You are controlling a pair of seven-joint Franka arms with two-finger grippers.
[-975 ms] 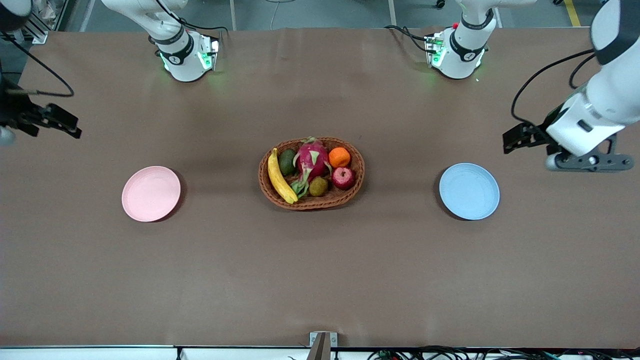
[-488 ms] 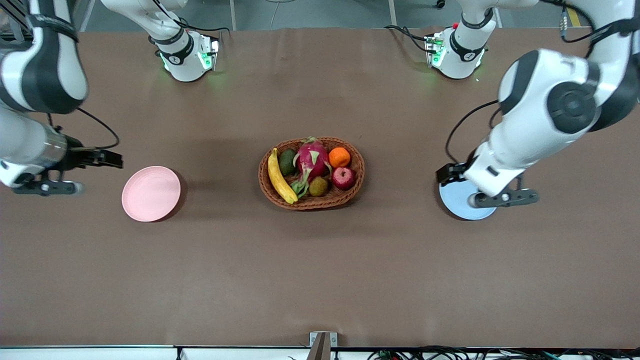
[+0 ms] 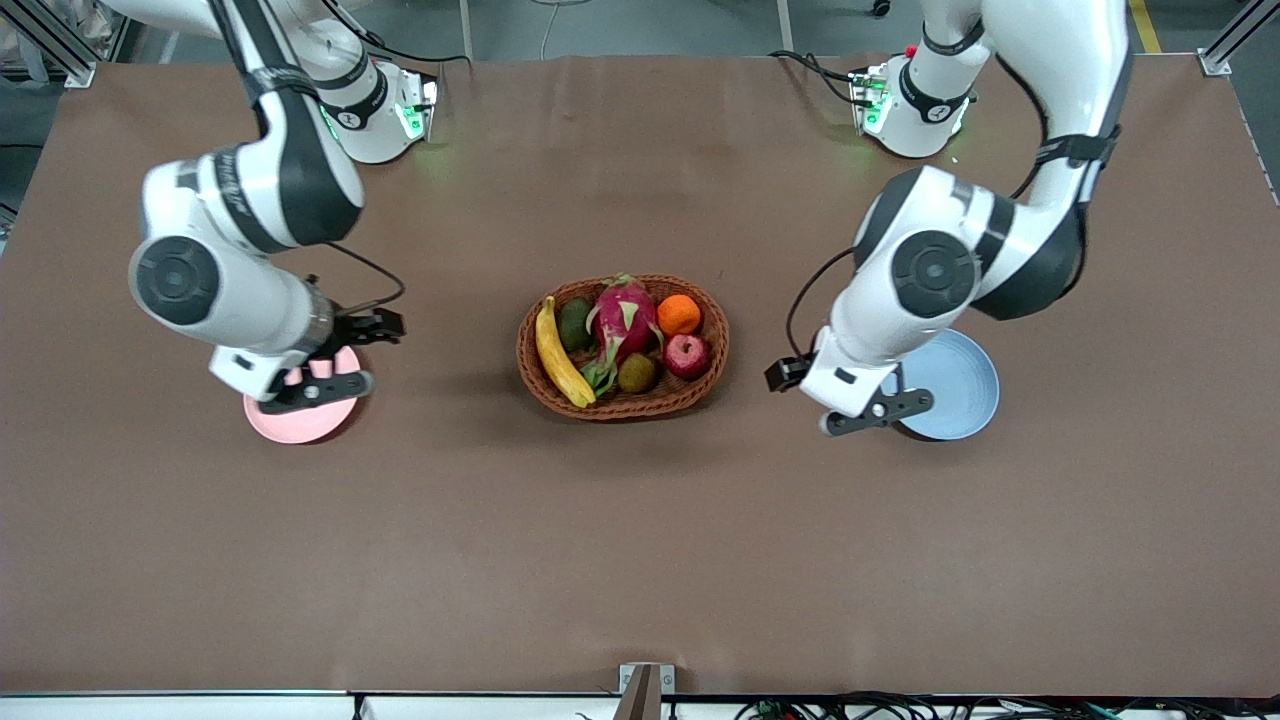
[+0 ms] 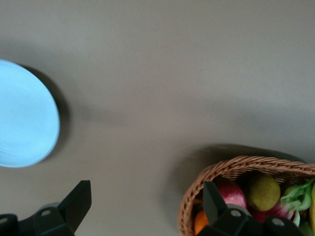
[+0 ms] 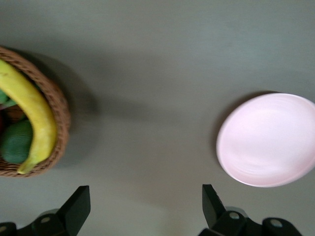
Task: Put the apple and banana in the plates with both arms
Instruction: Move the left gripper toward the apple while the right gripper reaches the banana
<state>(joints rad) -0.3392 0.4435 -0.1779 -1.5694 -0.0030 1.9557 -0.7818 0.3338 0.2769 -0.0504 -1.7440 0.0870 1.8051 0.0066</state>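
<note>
Front view: apple [image 3: 687,355] and banana [image 3: 560,353] both sit in the basket [image 3: 622,405] mid-bench [image 3: 640,560], neither plate loaded yet. Banana lies along the basket edge toward the right arm's end, long axis running roughly toward and away from the front camera, slight curve. Apple is at the basket's other edge, toward the left arm's end, just nearer the camera than the orange [image 3: 679,315]. Right pincer [image 3: 335,355] hangs over the pink plate [image 3: 300,425]; left pincer [image 3: 850,400] hangs over bare bench between the basket and the blue plate [image 3: 955,385]. So the split looks natural: right arm is the nearer one for the banana, left arm for the apple. Left wrist view: left pincer [image 4: 147,209] has its fingers [image 4: 78,201] spread wide, nothing between them; apple [image 4: 230,192] shows just inside the basket rim [image 4: 236,164], right by one fingertip, blue plate [image 4: 24,118] well apart on the other flank. Right wrist view: right pincer [image 5: 145,209] likewise spread and empty; banana [image 5: 32,115] lies inside the basket wall [image 5: 61,118], pink plate [image 5: 268,140] off to the other flank. My read: the right arm will need its fingers set across the banana's length, not along it.
</note>
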